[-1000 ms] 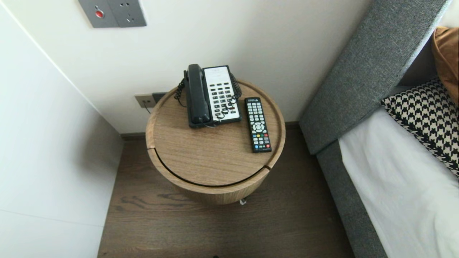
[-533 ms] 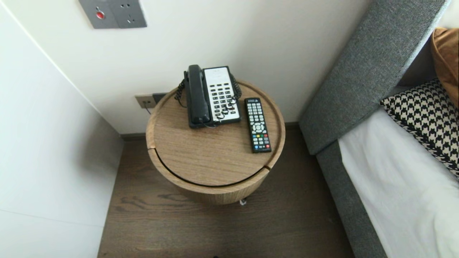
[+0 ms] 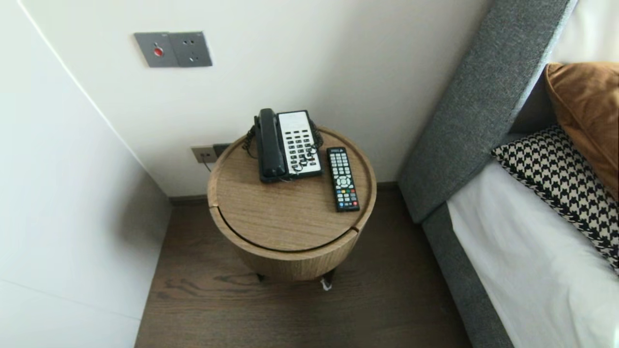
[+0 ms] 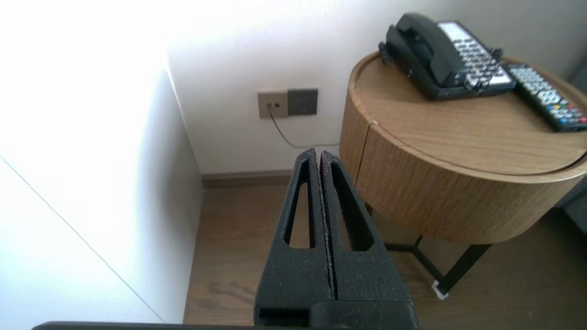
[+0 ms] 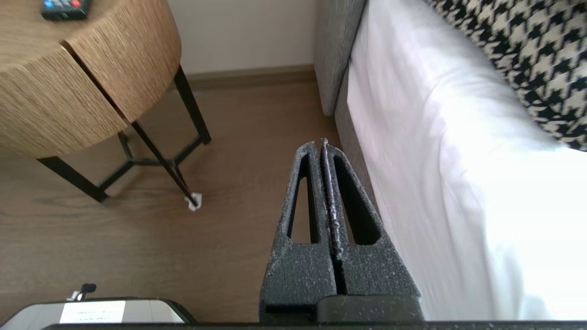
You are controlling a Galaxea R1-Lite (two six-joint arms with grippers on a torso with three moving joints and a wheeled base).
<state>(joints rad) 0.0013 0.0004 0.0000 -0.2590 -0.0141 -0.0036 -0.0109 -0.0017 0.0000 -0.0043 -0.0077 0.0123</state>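
A round wooden bedside table [image 3: 271, 217] stands against the wall. On it rest a black and white desk phone [image 3: 287, 145] with its handset cradled, and a black remote [image 3: 343, 179] lying to the phone's right. Neither arm shows in the head view. My left gripper [image 4: 319, 153] is shut and empty, hanging low beside the table's left flank [image 4: 412, 183], below the level of the phone [image 4: 440, 55]. My right gripper [image 5: 319, 144] is also shut and empty, held above the floor between the table's legs [image 5: 151, 151] and the bed's edge [image 5: 348, 137].
A grey upholstered bed [image 3: 464, 270] with a white sheet, a houndstooth cushion [image 3: 561, 179] and a brown cushion [image 3: 590, 111] fills the right. White walls close the left and back. Wall sockets [image 3: 205, 153] sit behind the table, and a switch panel [image 3: 173, 48] higher up.
The whole head view has shifted: the table, phone and remote now sit lower and look smaller, and more wall and cushions show. The camera moved, not the things.
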